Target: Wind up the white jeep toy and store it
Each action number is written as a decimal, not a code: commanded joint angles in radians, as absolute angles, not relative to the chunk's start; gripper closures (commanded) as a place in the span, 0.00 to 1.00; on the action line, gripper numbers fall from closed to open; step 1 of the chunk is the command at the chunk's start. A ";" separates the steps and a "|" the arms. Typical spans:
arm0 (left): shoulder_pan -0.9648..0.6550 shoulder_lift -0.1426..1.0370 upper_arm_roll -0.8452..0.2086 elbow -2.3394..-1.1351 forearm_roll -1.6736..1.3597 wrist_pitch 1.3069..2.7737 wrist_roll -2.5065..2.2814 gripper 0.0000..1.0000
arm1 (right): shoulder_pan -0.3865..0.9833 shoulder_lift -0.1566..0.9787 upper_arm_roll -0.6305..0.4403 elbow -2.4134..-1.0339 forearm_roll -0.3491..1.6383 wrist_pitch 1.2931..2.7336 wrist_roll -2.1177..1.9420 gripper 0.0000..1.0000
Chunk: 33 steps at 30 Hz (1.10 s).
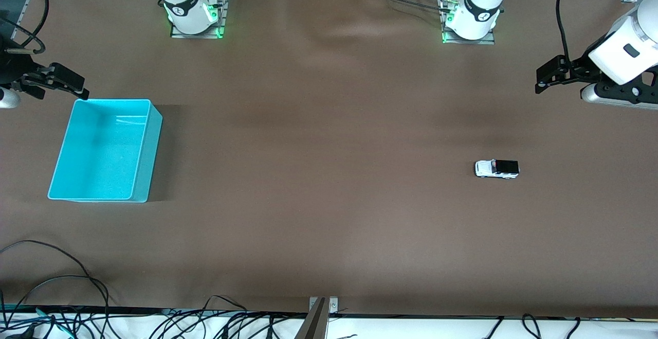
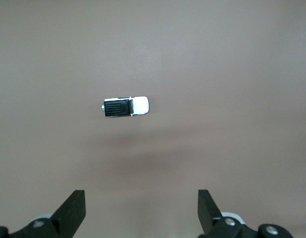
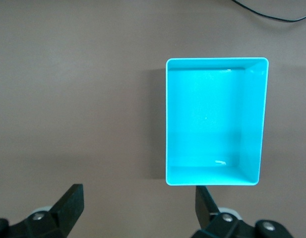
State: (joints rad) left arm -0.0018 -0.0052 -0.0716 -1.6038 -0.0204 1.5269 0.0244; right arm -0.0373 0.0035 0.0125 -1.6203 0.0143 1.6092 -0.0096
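Note:
The white jeep toy point(image 1: 496, 168), tiny, with a black roof, stands on the brown table toward the left arm's end. It also shows in the left wrist view point(image 2: 125, 106). My left gripper point(image 1: 546, 78) hangs open and empty in the air at the left arm's end of the table, well apart from the jeep; its own view shows it open point(image 2: 142, 210). The cyan bin point(image 1: 105, 149) is empty at the right arm's end; it shows in the right wrist view point(image 3: 216, 121). My right gripper point(image 1: 69, 83) is open and empty by the bin's corner farthest from the front camera point(image 3: 139, 207).
Loose black cables point(image 1: 61, 282) lie at the table's front edge near the right arm's end. A metal bracket point(image 1: 323, 305) sits at the middle of that edge. The arm bases point(image 1: 193, 15) stand along the table's back edge.

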 commanded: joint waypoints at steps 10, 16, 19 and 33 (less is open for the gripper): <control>-0.005 -0.005 -0.075 -1.591 -0.028 1.514 0.028 0.00 | -0.038 -0.017 0.014 -1.632 -0.003 1.601 -0.020 0.00; -0.005 -0.003 -0.075 -1.591 -0.026 1.514 0.028 0.00 | -0.040 -0.017 0.014 -1.632 -0.002 1.601 -0.020 0.00; -0.005 -0.005 -0.074 -1.589 -0.028 1.514 0.025 0.00 | -0.040 -0.017 0.014 -1.632 -0.002 1.601 -0.020 0.00; -0.009 -0.005 -0.097 -1.589 -0.026 1.474 0.031 0.00 | -0.040 -0.017 0.014 -1.632 -0.002 1.601 -0.020 0.00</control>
State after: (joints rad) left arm -0.0088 -0.0052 -0.0965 -1.6038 -0.0204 1.4946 0.0245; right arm -0.0374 0.0035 0.0122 -1.6203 0.0138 1.6092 -0.0096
